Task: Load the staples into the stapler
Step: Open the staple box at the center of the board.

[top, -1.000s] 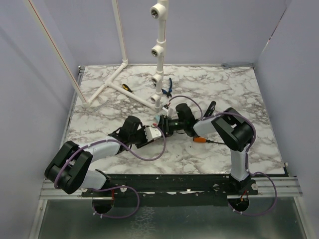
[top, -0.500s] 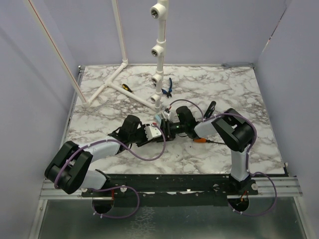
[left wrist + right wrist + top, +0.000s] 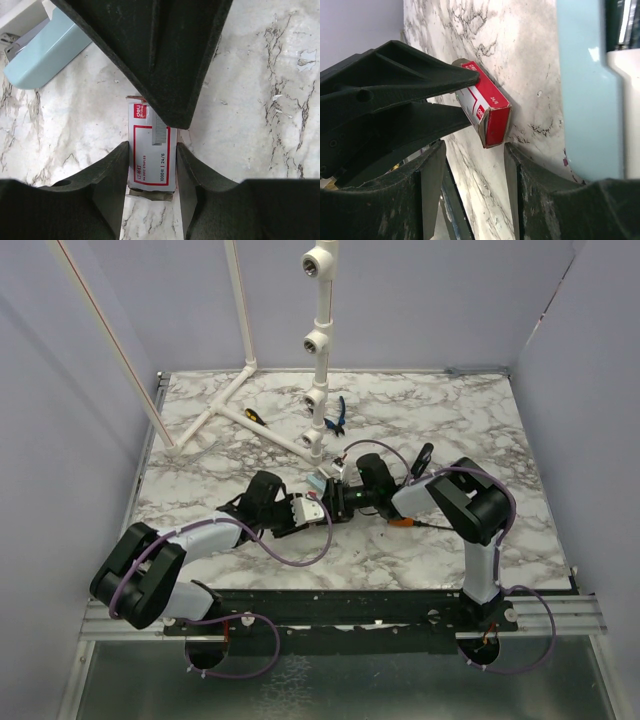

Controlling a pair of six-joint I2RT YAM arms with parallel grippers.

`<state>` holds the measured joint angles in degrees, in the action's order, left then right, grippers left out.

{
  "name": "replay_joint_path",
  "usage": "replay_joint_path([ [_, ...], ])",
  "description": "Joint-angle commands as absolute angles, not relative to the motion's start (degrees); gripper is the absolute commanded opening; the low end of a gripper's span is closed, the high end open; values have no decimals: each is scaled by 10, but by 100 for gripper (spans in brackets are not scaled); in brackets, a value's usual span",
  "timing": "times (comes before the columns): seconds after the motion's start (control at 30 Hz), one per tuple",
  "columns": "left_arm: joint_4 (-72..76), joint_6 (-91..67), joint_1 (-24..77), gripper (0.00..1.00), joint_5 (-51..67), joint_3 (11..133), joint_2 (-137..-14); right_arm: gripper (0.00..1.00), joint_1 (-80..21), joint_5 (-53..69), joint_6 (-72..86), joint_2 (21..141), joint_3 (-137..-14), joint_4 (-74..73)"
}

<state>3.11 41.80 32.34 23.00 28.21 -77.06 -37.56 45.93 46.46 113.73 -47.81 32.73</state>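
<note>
Left gripper (image 3: 152, 156) pinches the staples box (image 3: 144, 150) near the teal stapler (image 3: 47, 52); right gripper (image 3: 474, 150) is next to that stapler too, fingers spread.

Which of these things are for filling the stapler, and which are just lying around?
For the job:
- staple box
- teal stapler

Just lying about:
- blue pliers
- yellow screwdriver
- orange screwdriver
- white pipes
</note>
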Motion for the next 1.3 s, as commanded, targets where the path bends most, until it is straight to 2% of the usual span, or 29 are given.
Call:
replay_joint_path([
  [0.0,-11,447,324,43,268,307,-781,55,-368,447,476,1136,-459,327],
  [0.83,-18,434,324,46,278,325,-814,54,-375,482,546,1182,-465,415],
  [1.27,-18,421,324,41,283,334,-833,53,-384,483,553,1196,-474,416],
])
